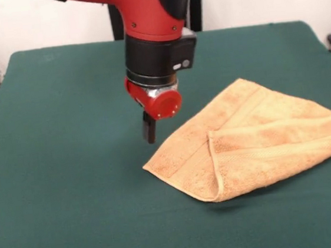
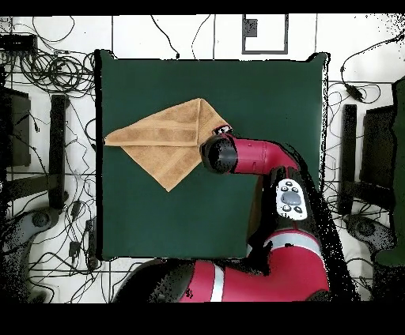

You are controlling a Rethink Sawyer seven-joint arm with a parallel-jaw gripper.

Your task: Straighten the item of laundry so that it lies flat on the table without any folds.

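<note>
One gripper (image 1: 149, 130) hanging over bare green table (image 1: 64, 170), just behind the towel's near-left corner, touching nothing; fingers seen edge-on as a single dark stub, hidden under the wrist from overhead, so opening cannot be judged. Orange-tan towel (image 1: 256, 138) right of centre, one flap folded over itself, right tip cut off at frame edge.

- The towel (image 1: 256, 141) is cut off by the front view's right edge.
- Overhead, the arm (image 2: 253, 154) hides the gripper.
- Whether the gripper (image 1: 149, 131) fingers are parted cannot be told.
</note>
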